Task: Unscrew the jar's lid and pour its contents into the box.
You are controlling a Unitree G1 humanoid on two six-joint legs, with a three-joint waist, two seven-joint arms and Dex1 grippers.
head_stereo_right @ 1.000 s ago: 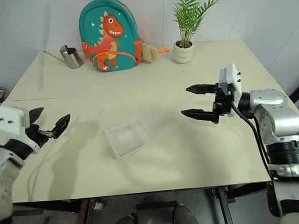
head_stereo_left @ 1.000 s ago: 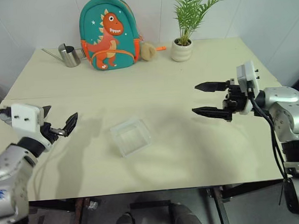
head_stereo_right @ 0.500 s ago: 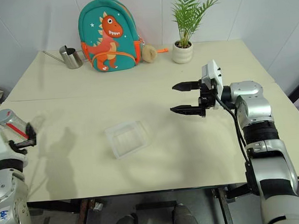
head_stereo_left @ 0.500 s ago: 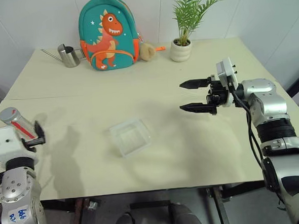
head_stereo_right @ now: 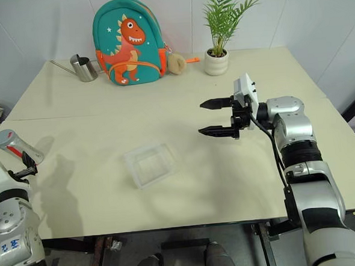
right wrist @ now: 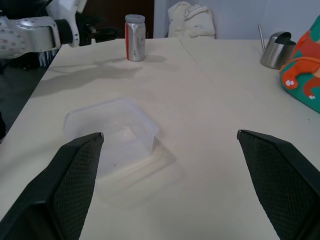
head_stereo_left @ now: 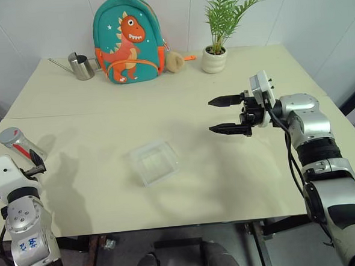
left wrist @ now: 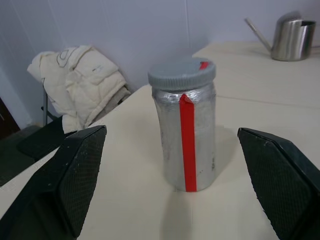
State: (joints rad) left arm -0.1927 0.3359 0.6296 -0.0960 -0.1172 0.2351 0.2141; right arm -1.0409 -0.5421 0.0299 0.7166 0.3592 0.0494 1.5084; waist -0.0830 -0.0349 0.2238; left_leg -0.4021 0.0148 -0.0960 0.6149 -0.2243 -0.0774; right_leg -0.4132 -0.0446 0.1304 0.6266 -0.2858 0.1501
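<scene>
The jar stands upright at the table's left edge, silvery with a red tape stripe down its side. The grey lid with a red mark is on it, and the contents are hidden inside. My left gripper is open just short of the jar. In the left wrist view the jar stands ahead between the spread fingers, untouched. The clear box lies empty mid-table. My right gripper hovers open to the right of the box, pointing left.
At the back of the table are a steel watering can, a teal dinosaur backpack and a potted plant. A chair with cream clothing stands beyond the left table edge, close behind the jar.
My left hand has swung out to the left and dropped, uncovering the jar and lining up on it. My right gripper has moved inward over the table. Both stayed open.
</scene>
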